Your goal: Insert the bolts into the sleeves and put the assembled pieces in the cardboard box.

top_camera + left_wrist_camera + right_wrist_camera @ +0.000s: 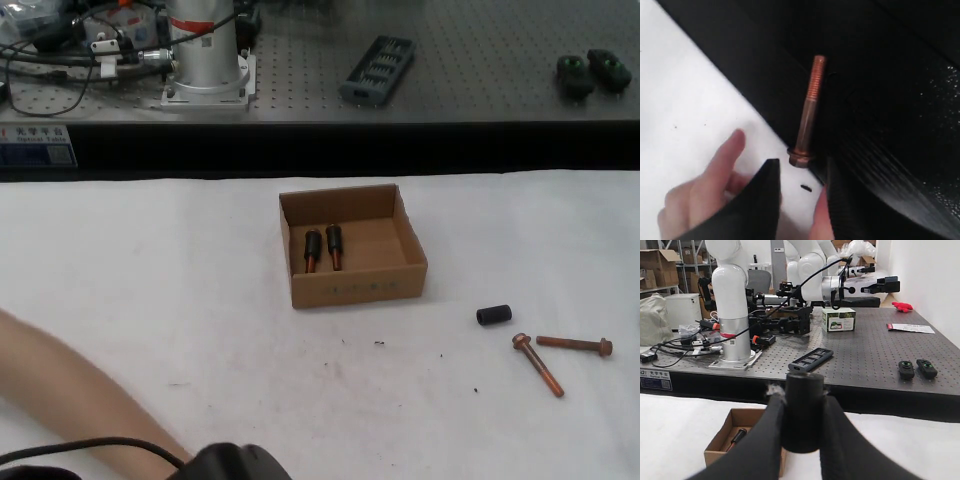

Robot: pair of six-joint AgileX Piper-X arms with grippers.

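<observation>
The cardboard box (pixel 355 283) stands mid-bench with two assembled pieces (pixel 322 247) inside. To its right, a loose black sleeve (pixel 494 315) and two copper bolts (pixel 540 365) (pixel 575 345) lie on the white cloth. My right gripper (pixel 804 407) is shut on a black sleeve (pixel 804 412), raised above the cloth and facing the box (pixel 722 447). My left gripper (pixel 802 167) has its fingers apart. A copper bolt (pixel 807 112) has its head just beyond the tips and its thread pointing away. A person's hand (pixel 715 175) is beside the left finger.
A person's forearm (pixel 70 385) crosses the near left corner, beside a black arm part with a cable (pixel 235 462). Beyond the cloth is a dark perforated bench with a robot base (pixel 205 60), a black tray (pixel 378 68) and two small black devices (pixel 592 70).
</observation>
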